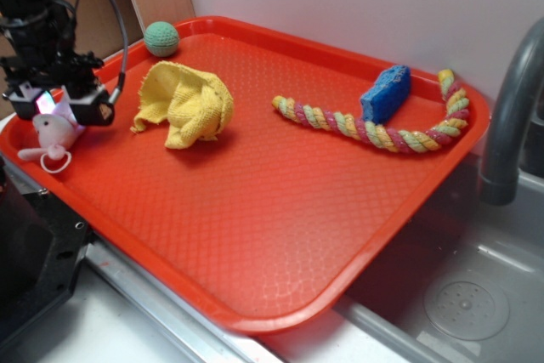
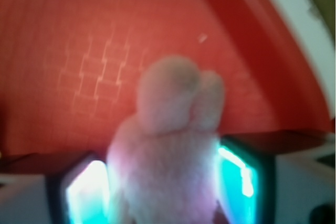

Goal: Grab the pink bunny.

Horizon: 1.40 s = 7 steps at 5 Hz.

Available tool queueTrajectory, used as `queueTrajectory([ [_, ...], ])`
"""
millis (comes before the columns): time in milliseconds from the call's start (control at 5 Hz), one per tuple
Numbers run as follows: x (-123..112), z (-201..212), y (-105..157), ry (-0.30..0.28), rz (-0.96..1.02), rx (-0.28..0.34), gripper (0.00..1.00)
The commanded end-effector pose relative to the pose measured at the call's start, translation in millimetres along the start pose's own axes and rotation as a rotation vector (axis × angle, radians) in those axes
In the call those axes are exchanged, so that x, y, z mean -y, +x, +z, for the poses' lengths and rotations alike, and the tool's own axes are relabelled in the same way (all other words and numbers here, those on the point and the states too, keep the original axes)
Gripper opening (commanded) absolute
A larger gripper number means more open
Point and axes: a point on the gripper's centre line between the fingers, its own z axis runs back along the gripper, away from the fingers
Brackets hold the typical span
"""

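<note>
Both jaws are seen pressed against the sides of the pink bunny (image 2: pixel 168 150) in the wrist view, where the blurred plush fills the lower middle of the frame and two glowing teal pads (image 2: pixel 236 179) flank it at the lower left and lower right. The gripper (image 2: pixel 165 192) is thus clamped on the toy, whose two short ears are pointed up toward the middle of that picture, with the textured red tray (image 2: pixel 79 51) spread behind them. In the exterior view the same grip is shown at the far left of the frame: the gripper (image 1: pixel 61 108) is set over the bunny (image 1: pixel 53 135), whose pale body and thin pink loop are seen below the black fingers, at the left edge of the tray (image 1: pixel 280 235). Whether the toy is resting on the tray or lifted just off it cannot be told. Just to the right, a crumpled yellow cloth (image 1: pixel 185 104) is laid on the tray, apart from the bunny. Farther up, a green ball (image 1: pixel 161 38) is placed at the tray's upper left corner. Across the tray, toward the upper right, a multicoloured rope (image 1: pixel 374 129) is curved along the surface, and a blue sponge (image 1: pixel 387 93) is set touching it. A grey faucet (image 1: pixel 510 116) is seen at the right edge, over a metal sink (image 1: pixel 467 303).
</note>
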Motion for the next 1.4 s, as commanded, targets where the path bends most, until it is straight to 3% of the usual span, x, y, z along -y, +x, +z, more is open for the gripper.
queueTrajectory([
  [0,13.1,7.8,-6.1,-0.034,-0.051,-0.017,0.0],
  [200,17.5,45.7,-4.4,-0.028,-0.182,-0.025,0.0],
  [600,45.3,132.4,-14.1,0.026,-0.379,0.073,0.0],
  [800,74.9,153.8,-19.5,0.001,-0.556,0.116,0.0],
  [1000,105.4,164.5,-24.7,0.039,-0.649,0.112,0.0],
  [1200,122.0,171.0,-39.7,0.04,-0.703,0.11,0.0],
])
